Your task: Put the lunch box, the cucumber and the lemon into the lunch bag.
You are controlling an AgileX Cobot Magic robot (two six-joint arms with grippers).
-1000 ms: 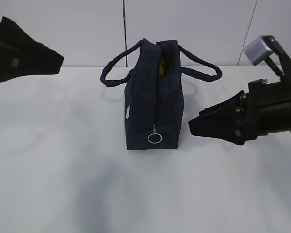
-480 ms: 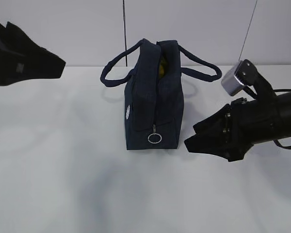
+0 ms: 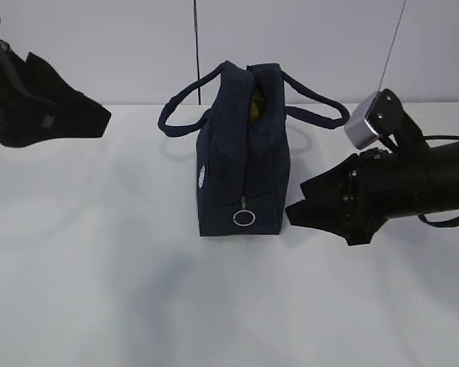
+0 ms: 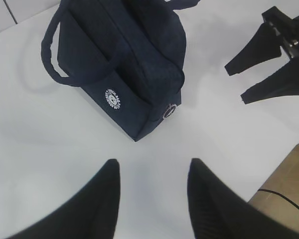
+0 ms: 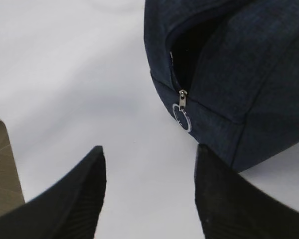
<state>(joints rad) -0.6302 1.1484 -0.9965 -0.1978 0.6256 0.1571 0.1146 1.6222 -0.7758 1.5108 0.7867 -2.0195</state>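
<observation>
While the lunch bag (image 3: 243, 153) stands unmoved mid-table (image 3: 99, 290), the right gripper (image 3: 302, 210) has dropped lower and edged nearer its ring-pull end, fingers spread wide and empty. Farther back, the left gripper (image 3: 99, 122) has shifted slightly rightward, fingers half open, holding nothing. Something yellow (image 3: 254, 108), perhaps the lemon, shows inside the bag's open top.

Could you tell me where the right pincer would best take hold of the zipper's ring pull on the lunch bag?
Probably the ring pull itself: it hangs free at the bottom of the zipper on the lunch bag's end face. The open right pincer sits beside that end, so come in level from there, fingers either side of the ring.
</observation>
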